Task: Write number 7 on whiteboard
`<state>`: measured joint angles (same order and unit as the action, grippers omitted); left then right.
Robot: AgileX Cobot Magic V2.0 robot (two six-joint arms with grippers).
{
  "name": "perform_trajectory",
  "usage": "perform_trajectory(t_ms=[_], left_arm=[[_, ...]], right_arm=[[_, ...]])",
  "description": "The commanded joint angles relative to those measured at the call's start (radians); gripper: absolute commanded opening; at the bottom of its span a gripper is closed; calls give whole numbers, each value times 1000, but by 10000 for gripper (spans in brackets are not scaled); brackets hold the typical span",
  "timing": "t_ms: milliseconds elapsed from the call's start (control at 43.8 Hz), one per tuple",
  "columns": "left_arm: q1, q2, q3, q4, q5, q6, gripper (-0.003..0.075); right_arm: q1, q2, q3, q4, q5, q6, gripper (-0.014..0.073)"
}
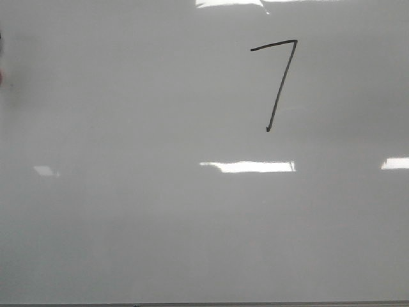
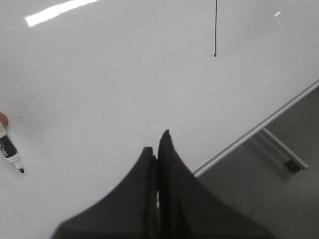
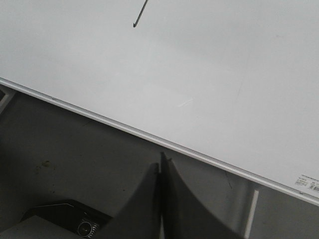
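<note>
A thin black number 7 (image 1: 278,80) is drawn on the upper right part of the glossy whiteboard (image 1: 160,224) in the front view. Neither gripper shows there. Only the lower end of the 7's stem (image 2: 215,35) appears in the left wrist view, far beyond my left gripper (image 2: 156,144), whose black fingers are pressed together with nothing between them, over the board near its edge. My right gripper (image 3: 162,162) is shut and empty too, off the board over the dark floor. The stem's tip (image 3: 139,17) is far from it.
A marker (image 2: 9,149) with its tip bare lies on the board beside my left gripper, a reddish thing just behind it. The board's metal edge (image 2: 259,127) and its wheeled stand (image 2: 291,164) stand over grey floor. A dark device (image 3: 70,219) sits below the right gripper.
</note>
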<state>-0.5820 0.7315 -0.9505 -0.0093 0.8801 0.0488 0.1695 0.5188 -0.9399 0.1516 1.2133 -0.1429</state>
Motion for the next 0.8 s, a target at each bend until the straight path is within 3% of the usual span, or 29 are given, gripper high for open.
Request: perform_trajectory(t_ms=[0, 206, 480, 777], left_arm=[[-4, -12, -22, -8, -75, 2, -20], [176, -119, 47, 9, -162, 2, -20], [472, -430, 450, 3, -521, 2, -20], [582, -700, 839, -53, -761, 2, -20]], right_arm=[[-4, 6, -20, -1, -55, -8, -69], [-4, 6, -20, -1, -55, -8, -69], [-4, 6, -20, -1, -55, -8, -69], [-4, 6, -20, -1, -55, -8, -69]])
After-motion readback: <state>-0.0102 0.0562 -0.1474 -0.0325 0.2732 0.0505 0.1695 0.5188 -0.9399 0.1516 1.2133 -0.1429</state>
